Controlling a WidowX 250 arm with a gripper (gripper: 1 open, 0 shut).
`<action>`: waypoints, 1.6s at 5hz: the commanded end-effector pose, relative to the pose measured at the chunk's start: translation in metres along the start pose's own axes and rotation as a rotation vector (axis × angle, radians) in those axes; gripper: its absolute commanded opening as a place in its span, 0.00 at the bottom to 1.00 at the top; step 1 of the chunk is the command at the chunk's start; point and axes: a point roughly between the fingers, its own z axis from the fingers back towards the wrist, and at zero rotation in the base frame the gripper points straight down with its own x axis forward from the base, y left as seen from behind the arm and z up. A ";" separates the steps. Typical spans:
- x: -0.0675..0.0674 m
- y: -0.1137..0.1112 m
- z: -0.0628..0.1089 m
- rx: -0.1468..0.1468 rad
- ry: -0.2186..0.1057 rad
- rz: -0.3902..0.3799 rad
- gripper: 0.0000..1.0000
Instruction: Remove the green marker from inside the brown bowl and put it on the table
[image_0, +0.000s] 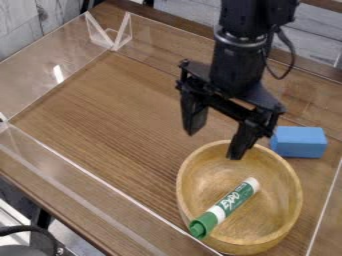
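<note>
- Black and open, the gripper hangs over the far side of the brown bowl, its fingers spread wide with nothing between them.
- Green-capped and white-barrelled, the green marker lies aslant inside the bowl, the cap toward the near left, the other end pointing to the far right.
- A blue block sits on the table, just beside the bowl.
- The step in hand appears to be the approach, the marker ungrasped and inside the bowl.
- The next move calls for centring the fingers above the barrel, turning them to close across its slant, and lowering between the bowl's walls without catching the thick rim.
</note>
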 end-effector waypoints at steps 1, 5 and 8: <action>-0.004 -0.011 0.008 -0.007 -0.068 -0.004 1.00; -0.010 -0.037 -0.013 -0.023 -0.144 -0.036 1.00; -0.005 -0.035 -0.026 -0.039 -0.159 -0.061 1.00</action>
